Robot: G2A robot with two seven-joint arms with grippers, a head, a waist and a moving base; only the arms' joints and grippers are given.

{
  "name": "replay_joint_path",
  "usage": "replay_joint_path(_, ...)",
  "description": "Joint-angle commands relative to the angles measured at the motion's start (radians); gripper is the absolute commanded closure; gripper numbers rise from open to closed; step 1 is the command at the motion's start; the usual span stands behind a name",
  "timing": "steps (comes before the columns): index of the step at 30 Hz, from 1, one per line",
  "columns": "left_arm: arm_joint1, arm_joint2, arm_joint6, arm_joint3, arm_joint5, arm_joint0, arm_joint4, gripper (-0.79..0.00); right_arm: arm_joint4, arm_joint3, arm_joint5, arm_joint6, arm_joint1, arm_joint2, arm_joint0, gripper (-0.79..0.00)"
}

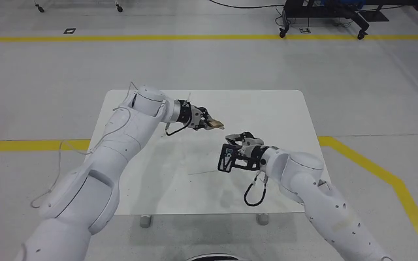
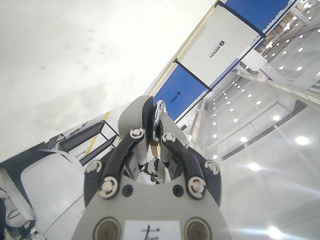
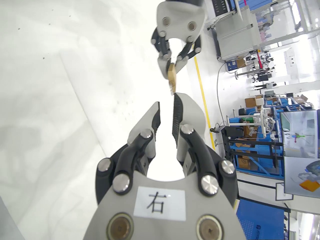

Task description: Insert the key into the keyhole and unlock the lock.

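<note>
A small brass lock (image 1: 215, 122) hangs over the white table (image 1: 170, 189), and my left gripper (image 1: 208, 121) is shut on it. From the left wrist, the left gripper (image 2: 155, 111) pinches the lock's silver metal part (image 2: 158, 116), with the brass body (image 2: 155, 149) showing between the fingers. My right gripper (image 3: 166, 106) is open, nothing between its ribbed pads. It points at the lock (image 3: 171, 77), whose silver tip sits just beyond one right fingertip. The left gripper (image 3: 172, 64) faces it. From above, the right gripper (image 1: 238, 139) is just right of and nearer than the lock.
The white table has rounded corners and its edge (image 1: 307, 124) lies to the right of both grippers. Yellow floor lines (image 1: 366, 163) run past the table. Racks and carts stand far off in the room.
</note>
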Motion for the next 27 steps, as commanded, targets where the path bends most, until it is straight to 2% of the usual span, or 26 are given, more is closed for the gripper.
replay_joint_path(1,0.003,-0.003,0.014,-0.021,-0.019,0.003,0.016,0.000,0.010,0.013,-0.036,0.014,0.000,-0.002,0.008,0.000)
replay_joint_path(8,0.023,-0.016,0.112,-0.135,-0.109,0.033,0.111,0.000,0.041,0.050,-0.125,0.050,-0.002,-0.025,0.055,0.000)
replay_joint_path(13,0.045,-0.035,0.099,-0.214,-0.152,0.071,0.160,0.000,0.047,0.077,-0.129,0.084,-0.009,-0.054,0.093,0.000)
replay_joint_path(27,0.087,-0.077,0.036,-0.343,-0.168,0.133,0.255,0.000,0.097,0.134,-0.107,0.152,-0.028,-0.109,0.162,0.000)
